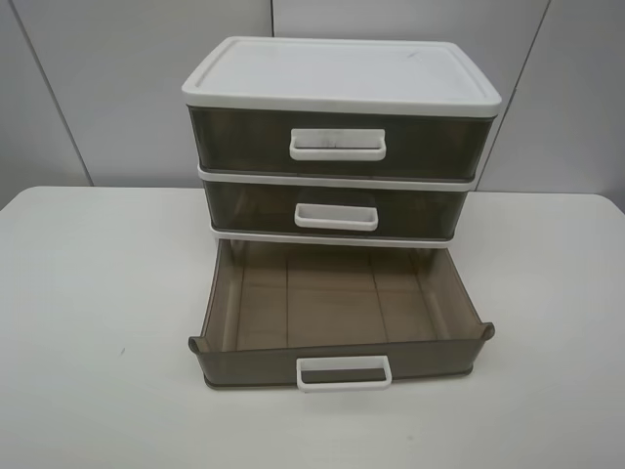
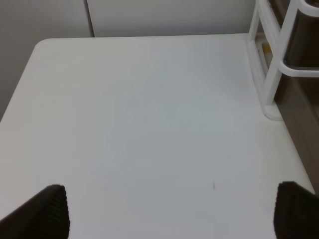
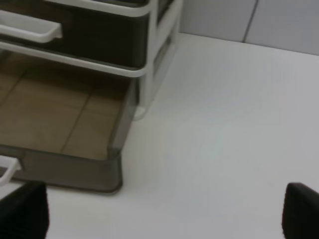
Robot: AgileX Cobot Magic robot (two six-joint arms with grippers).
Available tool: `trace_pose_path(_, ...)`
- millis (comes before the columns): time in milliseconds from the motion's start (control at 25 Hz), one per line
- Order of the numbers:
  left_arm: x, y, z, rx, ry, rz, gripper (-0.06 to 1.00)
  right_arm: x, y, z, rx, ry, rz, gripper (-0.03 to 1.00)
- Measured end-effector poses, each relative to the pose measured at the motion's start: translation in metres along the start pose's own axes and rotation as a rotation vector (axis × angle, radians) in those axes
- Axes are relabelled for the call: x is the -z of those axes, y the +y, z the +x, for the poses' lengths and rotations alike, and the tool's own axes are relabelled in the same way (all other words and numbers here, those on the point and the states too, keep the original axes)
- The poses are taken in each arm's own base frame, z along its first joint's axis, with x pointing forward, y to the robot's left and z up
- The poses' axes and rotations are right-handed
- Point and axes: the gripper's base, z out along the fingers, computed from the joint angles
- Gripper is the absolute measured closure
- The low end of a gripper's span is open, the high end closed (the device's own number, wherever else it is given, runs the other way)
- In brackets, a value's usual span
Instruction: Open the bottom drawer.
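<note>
A three-drawer cabinet (image 1: 342, 73) with a white top stands at the back middle of the white table (image 1: 88, 293). Its bottom drawer (image 1: 332, 303), a smoky-brown tray with a ribbed floor and a thin white loop handle (image 1: 344, 372), is pulled far out and empty. The two upper drawers are shut. Neither arm shows in the exterior high view. My left gripper (image 2: 169, 214) is open over bare table, left of the cabinet's side (image 2: 271, 74). My right gripper (image 3: 164, 214) is open beside the bottom drawer's front right corner (image 3: 112, 172), holding nothing.
Grey wall panels (image 1: 117, 88) stand behind the table. The table's rounded back left corner (image 2: 42, 45) shows in the left wrist view. The top drawer's handle (image 1: 337, 145) is wider and scuffed; the middle one (image 1: 336, 216) is smaller.
</note>
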Motion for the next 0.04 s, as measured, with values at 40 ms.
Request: trace_pose_path(40, 0.0000, 0.0000, 0.0000, 0.000, 0.000, 0.000, 0.16, 0.0002, 0.0003, 0.0001, -0.017, 0.003, 0.033, 0.14)
